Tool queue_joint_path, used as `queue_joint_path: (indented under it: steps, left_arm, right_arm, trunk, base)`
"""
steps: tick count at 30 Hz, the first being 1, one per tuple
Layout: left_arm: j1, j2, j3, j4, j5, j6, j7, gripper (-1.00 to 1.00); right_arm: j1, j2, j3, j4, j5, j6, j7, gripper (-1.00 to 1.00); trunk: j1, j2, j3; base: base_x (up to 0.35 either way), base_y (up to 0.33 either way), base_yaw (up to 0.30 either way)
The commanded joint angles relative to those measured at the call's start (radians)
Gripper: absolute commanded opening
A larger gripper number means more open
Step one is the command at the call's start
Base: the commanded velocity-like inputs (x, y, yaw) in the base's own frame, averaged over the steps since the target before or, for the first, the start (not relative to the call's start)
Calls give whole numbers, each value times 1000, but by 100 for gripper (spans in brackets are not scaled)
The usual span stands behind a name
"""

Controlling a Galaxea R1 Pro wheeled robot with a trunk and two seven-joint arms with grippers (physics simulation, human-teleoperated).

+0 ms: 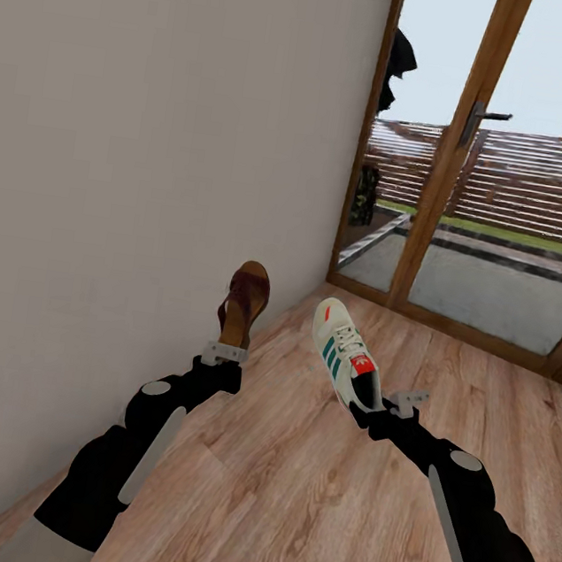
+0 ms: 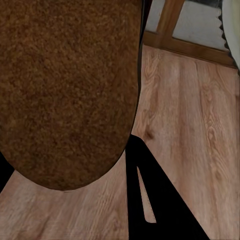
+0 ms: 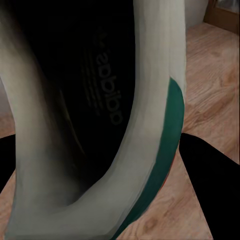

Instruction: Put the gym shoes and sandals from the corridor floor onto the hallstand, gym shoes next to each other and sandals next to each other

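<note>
Brown sandal (image 1: 244,301) in L gripper (image 1: 223,352), sneaker (image 1: 346,353) in R gripper (image 1: 396,404).

My two arms are covered in matte black shells with long pale grey strips and round grey caps at the joints, and my left gripper (image 1: 225,351) and right gripper (image 1: 407,401) are black with black fingers and a small light grey bracket on each.

brown sandal (image 1: 244,304), cream green-striped gym shoe (image 1: 346,354)
</note>
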Motion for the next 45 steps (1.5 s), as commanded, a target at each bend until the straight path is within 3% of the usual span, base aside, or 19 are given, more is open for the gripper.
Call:
queue_joint_path:
  steps: [1,45]
  left_arm:
    - [0,0,1,-1,2,5,-2,-100]
    - [0,0,1,-1,2,5,-2,-100]
  right_arm:
    - [-1,0,-1,-1,0,6,5,-100]
    - [-1,0,-1,-2,0,6,5,-100]
  trunk:
    - [0,0,-1]
    - [0,0,-1]
  base:
    - [346,0,-253]
    - [346,0,-253]
